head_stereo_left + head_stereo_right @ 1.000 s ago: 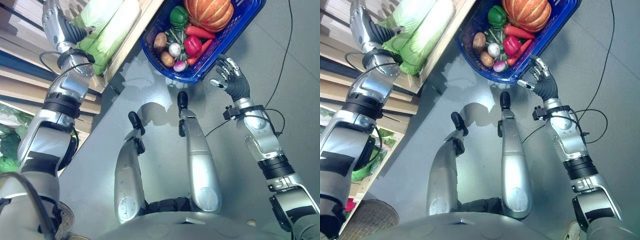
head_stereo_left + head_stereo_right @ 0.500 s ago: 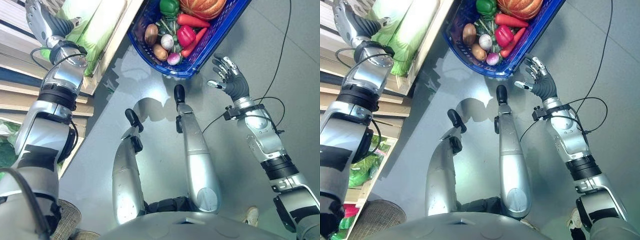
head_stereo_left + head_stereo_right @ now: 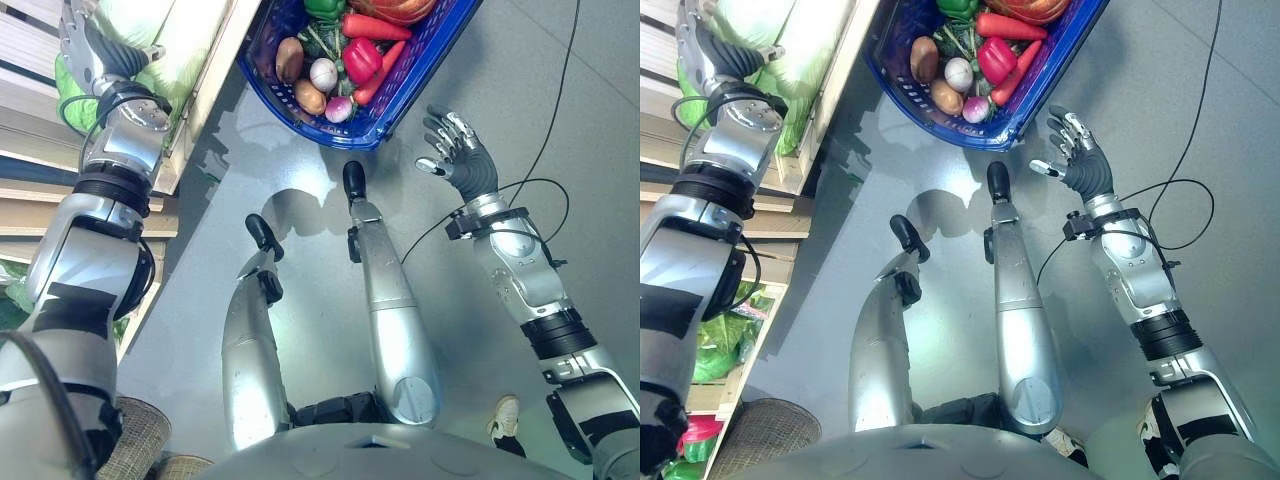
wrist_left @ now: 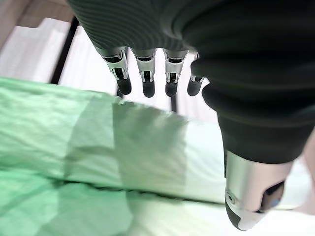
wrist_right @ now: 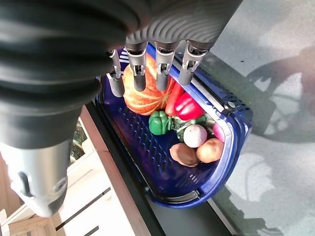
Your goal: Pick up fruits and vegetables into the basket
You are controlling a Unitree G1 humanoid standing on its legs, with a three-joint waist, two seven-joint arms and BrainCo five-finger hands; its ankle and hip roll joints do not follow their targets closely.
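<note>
Silver fingers of the left hand (image 4: 147,73) are straight and relaxed, holding nothing, poised just above two pale green cabbages (image 4: 98,162) lying side by side on a wooden shelf (image 3: 215,60). The right hand (image 3: 462,160) hangs over the grey floor (image 3: 300,170) with fingers spread, empty, just beside the near rim of the blue basket (image 5: 231,128). The basket sits above the floor against the shelf and holds one orange pumpkin (image 5: 142,98), one green pepper (image 5: 158,123), one red pepper (image 5: 189,107), two carrots (image 3: 372,27), two brown potatoes (image 5: 184,154), one white onion (image 3: 323,73) and one small purple-red onion (image 3: 338,108).
</note>
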